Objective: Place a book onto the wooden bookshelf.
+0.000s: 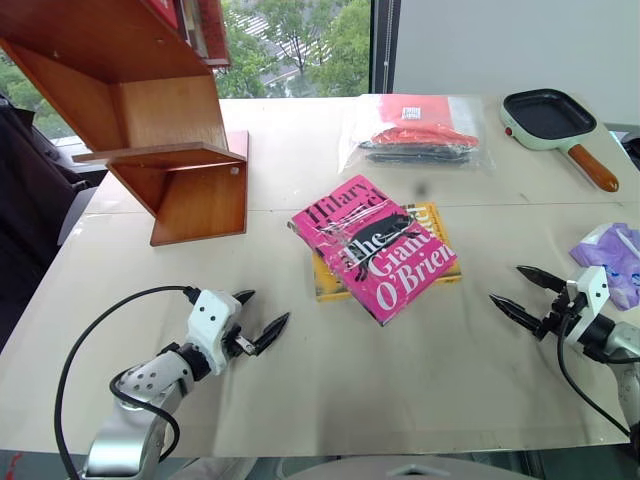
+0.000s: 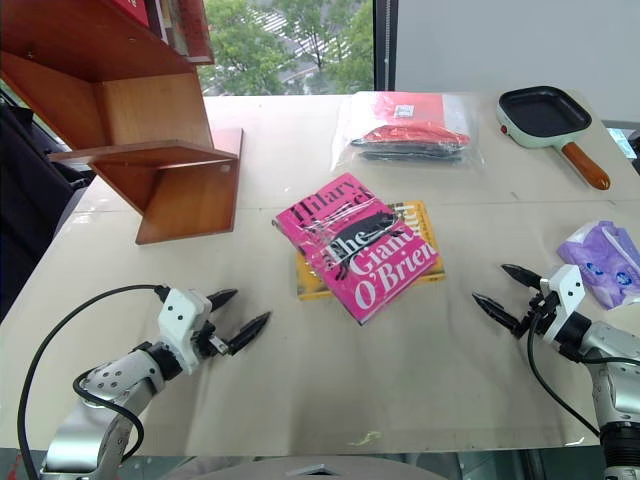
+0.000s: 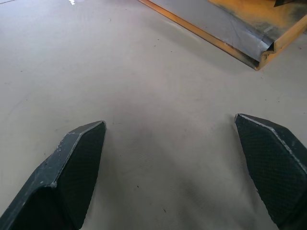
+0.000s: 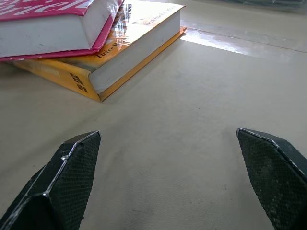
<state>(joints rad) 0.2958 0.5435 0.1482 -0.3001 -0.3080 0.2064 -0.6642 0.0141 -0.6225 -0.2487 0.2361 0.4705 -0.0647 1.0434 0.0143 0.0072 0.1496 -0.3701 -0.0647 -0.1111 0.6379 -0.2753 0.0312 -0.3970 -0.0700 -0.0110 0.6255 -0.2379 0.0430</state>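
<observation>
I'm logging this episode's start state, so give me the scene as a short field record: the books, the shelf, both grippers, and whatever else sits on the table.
book: large hot-pink hardcover, flat at the table's middle, lying askew on a smaller yellow book
shelf: reddish-brown wooden bookshelf, far left of the beige table, apart from the books
left gripper: fingers open, holding nothing, near left of the books
right gripper: fingers open, holding nothing, near right of the books
other items: clear plastic bag with red contents; small green-rimmed black pan with a wooden handle; purple wrapper
</observation>
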